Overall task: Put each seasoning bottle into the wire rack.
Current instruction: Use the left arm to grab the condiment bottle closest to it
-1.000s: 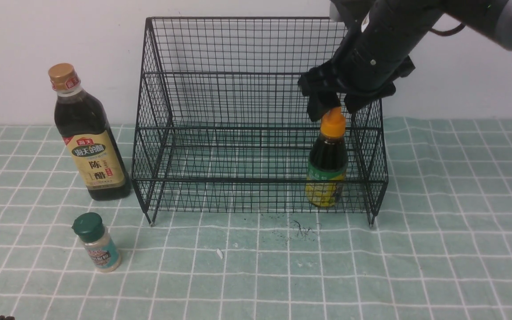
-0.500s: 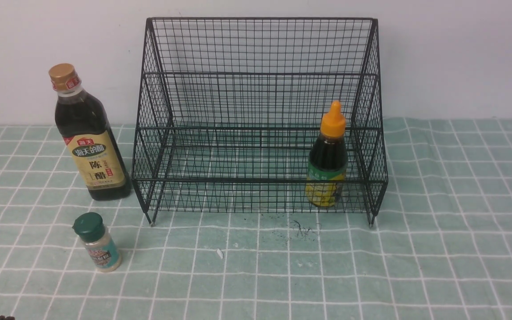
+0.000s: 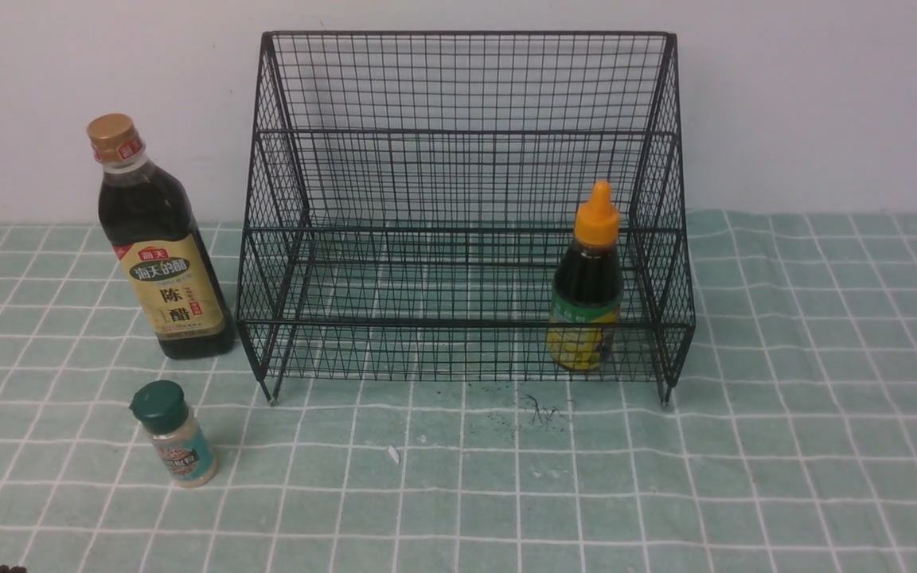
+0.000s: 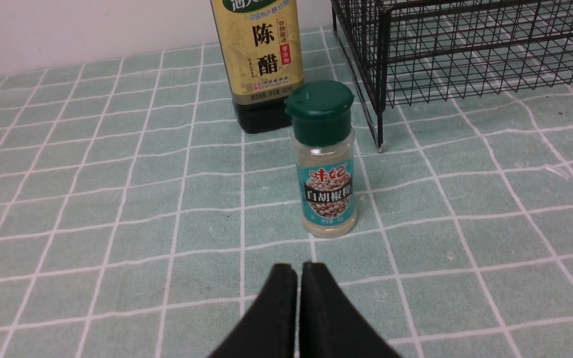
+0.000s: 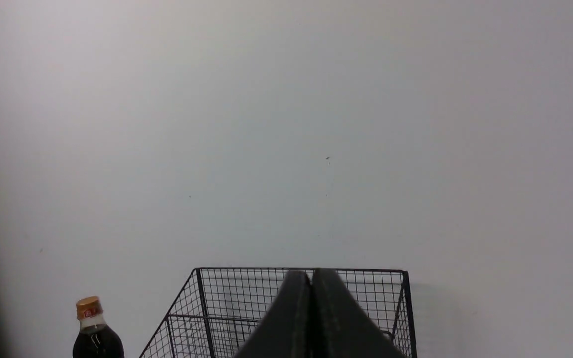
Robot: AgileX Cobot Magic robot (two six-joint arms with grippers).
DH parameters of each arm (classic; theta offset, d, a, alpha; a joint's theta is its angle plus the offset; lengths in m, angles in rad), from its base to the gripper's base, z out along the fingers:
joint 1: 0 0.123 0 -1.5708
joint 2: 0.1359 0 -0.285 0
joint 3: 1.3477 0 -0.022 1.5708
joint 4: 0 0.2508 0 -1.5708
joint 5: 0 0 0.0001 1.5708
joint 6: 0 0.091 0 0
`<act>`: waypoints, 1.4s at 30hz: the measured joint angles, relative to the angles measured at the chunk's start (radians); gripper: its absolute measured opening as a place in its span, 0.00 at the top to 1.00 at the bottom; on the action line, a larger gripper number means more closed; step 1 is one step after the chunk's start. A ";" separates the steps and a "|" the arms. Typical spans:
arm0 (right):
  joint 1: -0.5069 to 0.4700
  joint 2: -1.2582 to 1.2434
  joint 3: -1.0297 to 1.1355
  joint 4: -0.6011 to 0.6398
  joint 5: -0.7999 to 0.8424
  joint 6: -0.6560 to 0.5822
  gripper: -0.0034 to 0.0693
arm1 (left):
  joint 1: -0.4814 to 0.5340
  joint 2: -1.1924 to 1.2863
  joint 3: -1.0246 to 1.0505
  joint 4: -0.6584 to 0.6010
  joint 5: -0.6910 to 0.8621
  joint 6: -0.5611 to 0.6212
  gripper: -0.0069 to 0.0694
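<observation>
Wire rack (image 3: 458,131) at the back edge of the table (image 3: 785,446), orange-capped sauce bottle (image 3: 586,294) upright at its lower tier's right end, vinegar bottle (image 3: 158,247) and white pepper shaker (image 3: 173,436) outside toward the left edge, left gripper (image 4: 299,268) and right gripper (image 5: 311,272) both pressed together, empty.

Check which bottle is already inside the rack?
The orange-capped bottle, upright at the right end of the wire rack. The gold-capped bottle and green-capped shaker stand outside, on the cloth.
</observation>
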 joint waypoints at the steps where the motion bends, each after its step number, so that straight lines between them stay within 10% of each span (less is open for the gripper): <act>1: 0.000 -0.018 0.042 -0.002 -0.031 0.005 0.97 | 0.000 0.000 0.000 0.000 0.000 0.000 0.92; 18: 0.000 -0.026 0.241 0.054 -0.095 -0.012 0.97 | 0.000 -0.001 0.000 -0.002 0.001 0.000 0.92; 30: -0.004 -0.026 0.250 0.313 -0.020 -0.452 0.97 | 0.000 -0.001 0.000 -0.002 0.001 0.000 0.92; 42: -0.371 -0.024 0.515 0.223 0.050 -0.459 0.97 | 0.000 -0.001 0.000 -0.002 0.001 0.000 0.92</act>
